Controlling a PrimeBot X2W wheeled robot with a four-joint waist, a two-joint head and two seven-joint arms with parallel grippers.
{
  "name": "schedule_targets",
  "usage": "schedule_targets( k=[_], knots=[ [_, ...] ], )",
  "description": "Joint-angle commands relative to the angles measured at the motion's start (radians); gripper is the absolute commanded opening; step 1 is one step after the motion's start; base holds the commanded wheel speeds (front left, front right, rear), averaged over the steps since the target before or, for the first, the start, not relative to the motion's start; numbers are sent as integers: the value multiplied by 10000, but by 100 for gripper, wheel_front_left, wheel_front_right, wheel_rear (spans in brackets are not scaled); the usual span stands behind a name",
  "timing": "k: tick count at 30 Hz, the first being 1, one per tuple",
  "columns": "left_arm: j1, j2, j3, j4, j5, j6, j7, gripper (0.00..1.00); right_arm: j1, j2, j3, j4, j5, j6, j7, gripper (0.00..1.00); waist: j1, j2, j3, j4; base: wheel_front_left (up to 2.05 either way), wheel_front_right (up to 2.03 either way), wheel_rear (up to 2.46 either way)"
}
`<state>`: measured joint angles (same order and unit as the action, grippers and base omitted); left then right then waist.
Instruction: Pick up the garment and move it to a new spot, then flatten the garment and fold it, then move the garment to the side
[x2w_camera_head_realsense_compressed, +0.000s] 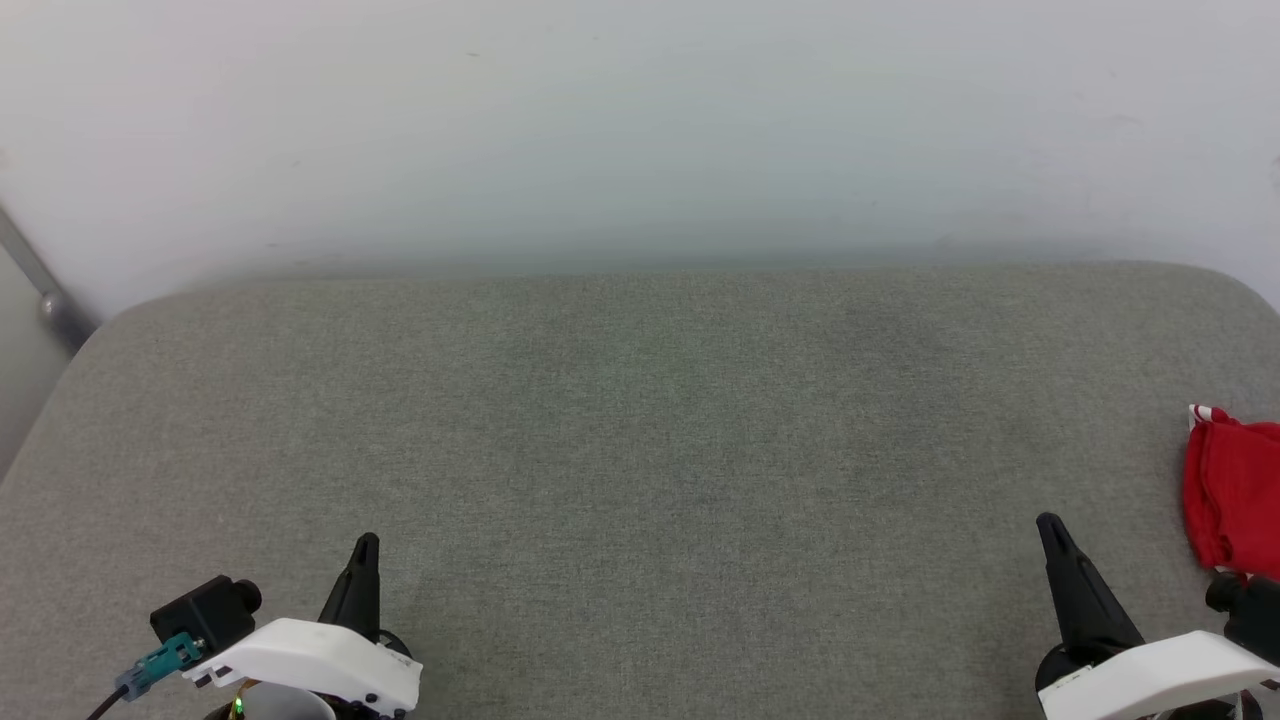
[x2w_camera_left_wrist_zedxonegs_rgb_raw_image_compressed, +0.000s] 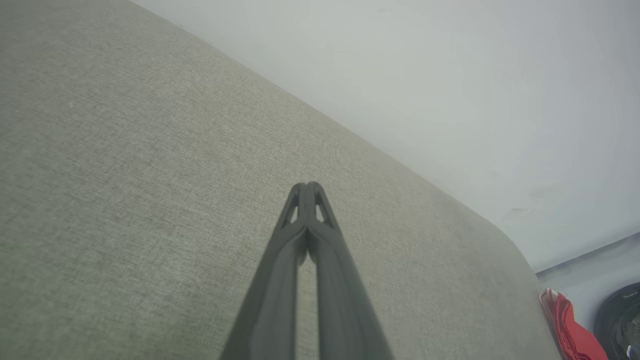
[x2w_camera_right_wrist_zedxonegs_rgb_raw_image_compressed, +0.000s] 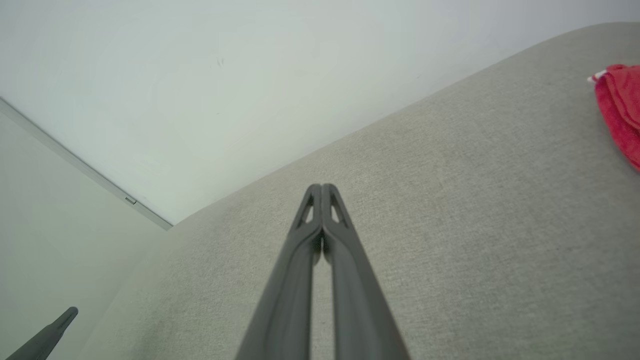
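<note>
Closest to the head camera, at the near edge of the tabletop, are the two end effectors. The left end effector sits toward the near left corner. Its two dark fingers are pressed together into a single point, with nothing between them. A white wrist housing lies behind it, with a small black camera block and a teal connector at its side. The right end effector sits toward the near right corner, likewise closed and empty, and its tips lean slightly toward the left edge. Each wrist view shows its own fingers meeting at the tips above bare cloth.

The tabletop is covered in a grey-green woven fabric and has rounded far corners. Its far edge meets a pale wall.

The garment, bright red and bunched into soft folds, lies at the right edge of the tabletop. A small bit of white trim with red stripes shows at its far end. The picture's edge cuts it off, so its full extent cannot be told. It is beside the right end effector but apart from it, and well apart from the left one. The middle of the tabletop between the two end effectors is bare cloth.
</note>
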<state>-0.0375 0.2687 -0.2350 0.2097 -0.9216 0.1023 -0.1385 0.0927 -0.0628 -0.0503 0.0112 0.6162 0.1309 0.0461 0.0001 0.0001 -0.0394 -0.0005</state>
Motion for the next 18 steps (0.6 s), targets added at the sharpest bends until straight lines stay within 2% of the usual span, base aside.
schedule_targets(
  k=[1, 18],
  knots=[
    [-316, -22, 220, -86, -283, -120, 96, 0, -336, -89, -5, -23, 449, 1, 5, 0, -1, -1, 7, 0, 0, 0, 0],
    [-438, -538, 1020, -2, -1954, -686, 680, 0, -764, -127, -49, 555, 2910, 0, 79, 0, -1, -1, 82, 1, 0, 0, 0]
  ],
)
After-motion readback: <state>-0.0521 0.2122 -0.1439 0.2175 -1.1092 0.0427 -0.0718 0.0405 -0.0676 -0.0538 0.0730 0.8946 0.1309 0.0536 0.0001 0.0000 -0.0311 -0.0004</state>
